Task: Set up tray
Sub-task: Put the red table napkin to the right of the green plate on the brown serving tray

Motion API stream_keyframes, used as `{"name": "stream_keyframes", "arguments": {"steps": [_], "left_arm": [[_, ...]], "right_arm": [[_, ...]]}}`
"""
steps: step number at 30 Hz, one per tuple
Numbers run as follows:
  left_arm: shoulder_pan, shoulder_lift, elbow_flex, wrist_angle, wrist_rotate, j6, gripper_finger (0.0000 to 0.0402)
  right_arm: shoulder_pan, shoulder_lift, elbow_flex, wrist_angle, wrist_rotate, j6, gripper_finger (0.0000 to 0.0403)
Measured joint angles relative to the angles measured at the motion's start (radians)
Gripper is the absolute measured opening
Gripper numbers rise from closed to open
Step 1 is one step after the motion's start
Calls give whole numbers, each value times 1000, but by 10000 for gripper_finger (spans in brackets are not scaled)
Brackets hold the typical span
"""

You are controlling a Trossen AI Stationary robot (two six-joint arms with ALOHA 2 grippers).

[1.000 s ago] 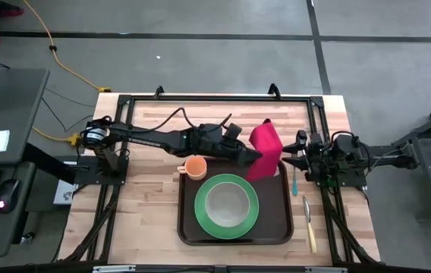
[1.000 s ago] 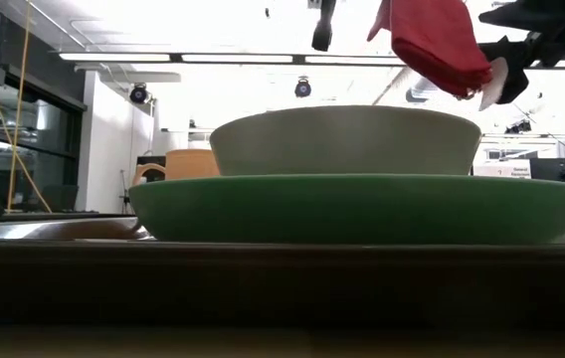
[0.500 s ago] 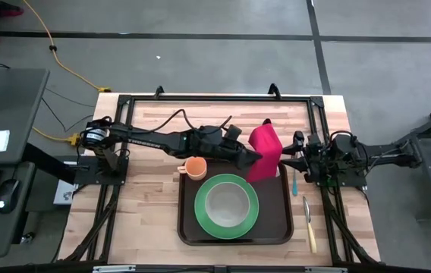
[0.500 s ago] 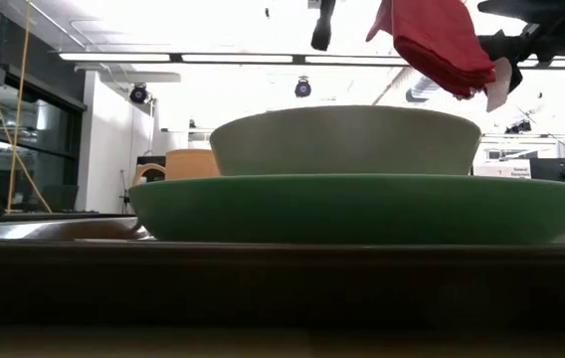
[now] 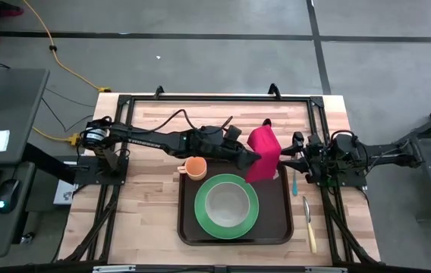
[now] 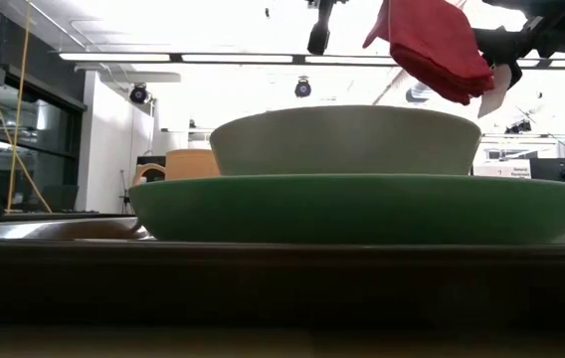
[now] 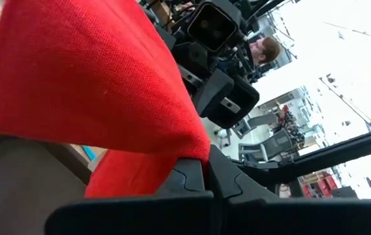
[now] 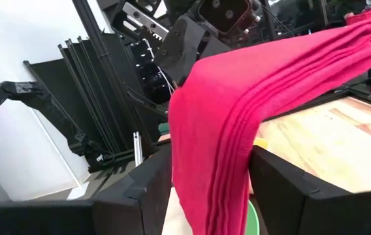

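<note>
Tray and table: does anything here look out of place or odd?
Only the red cloth: it hangs folded in the air above the tray's far right corner, pinched by the shut left pincer, with the open right pincer around its hanging edge. The plate and bowl sit neatly.

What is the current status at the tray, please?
Left end effector shut on red cloth. Right end effector open around it. Tray holds plate, bowl, cup.

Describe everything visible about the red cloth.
The red cloth is a folded woven napkin, its layered edges showing in the right wrist view. It hangs in the air over the far right corner of the tray, draped and tilted. The left gripper is shut on it from the left. The right gripper stands open with the cloth's hanging edge between its fingers. It rests on nothing.
</note>
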Motion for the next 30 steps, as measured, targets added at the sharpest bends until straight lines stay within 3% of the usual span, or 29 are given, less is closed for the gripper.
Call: {"name": "stream_keyframes", "arguments": {"steps": [9,20,30], "left_arm": [[0,14,4,15,-12,-3,12],[0,73,56,2,43,0,12],[0,72,55,-10,44,1,12]], "right_arm": [[0,55,0,41,-2,5,179],[0,122,0,89,-47,7,175],[0,121,0,83,-74,43,135]]}}
